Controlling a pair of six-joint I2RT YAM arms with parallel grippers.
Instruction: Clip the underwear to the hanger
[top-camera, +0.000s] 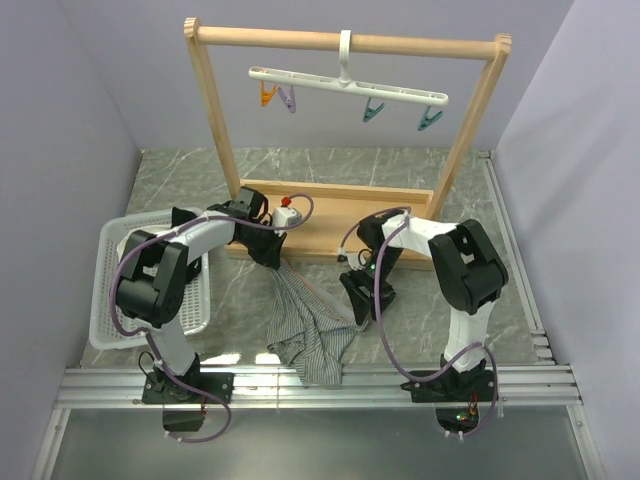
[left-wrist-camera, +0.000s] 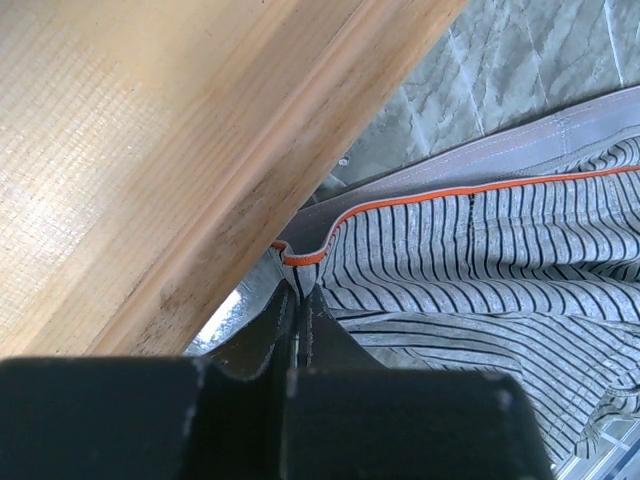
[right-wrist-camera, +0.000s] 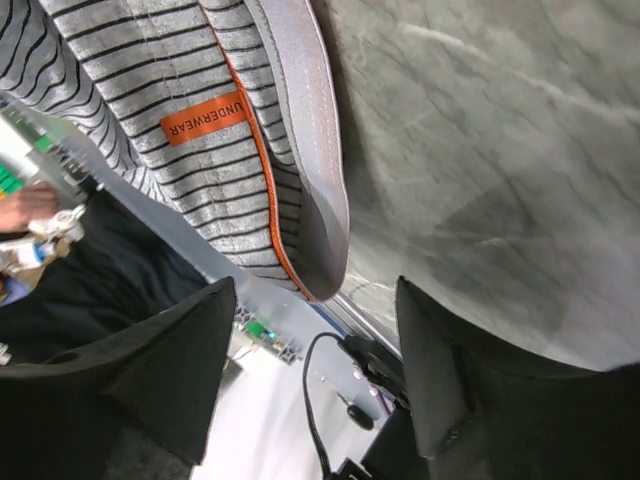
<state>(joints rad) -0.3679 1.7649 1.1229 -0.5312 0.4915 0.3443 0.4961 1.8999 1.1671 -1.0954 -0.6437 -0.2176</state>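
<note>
Small grey thin-cloth boxer-briefs (top-camera: 310, 335) w/ fine dark stripes: draped low over grey marble-look tabletop (top-camera: 420, 170), between both arms, just in front of base board of big wooden frame (top-camera: 330, 205). Not yet on long thin white plastic hanger bar (top-camera: 350, 87), hung by its hook from frame's top rail, well above the cloth.

L gripper (left-wrist-camera: 298, 300): clamped on waistband corner right at orange piping, no gap beyond cloth thickness. Holds that corner up off table, close to the wood board. Prob. meant to pull waistband straight so a 2nd grip pt shows.

R gripper (right-wrist-camera: 315, 300): spread wide, nothing held. Hovers at other end of waistband, orange "UNDERWEAR" label (right-wrist-camera: 203, 118) just ahead; likely lining up for opposite corner. Touching cloth or not: can't tell.

Clips under bar, i.e. orange clip (top-camera: 267, 96), purple clip (top-camera: 288, 98), teal clip (top-camera: 372, 110) & second teal clip (top-camera: 430, 119): all dangling free, nothing in them. White plastic basket (top-camera: 110, 300) at left, beside L arm.

Judged early stage: needs R pinch, then two-arm lift to clip height. Risk: thin cloth slipping or bunching.
</note>
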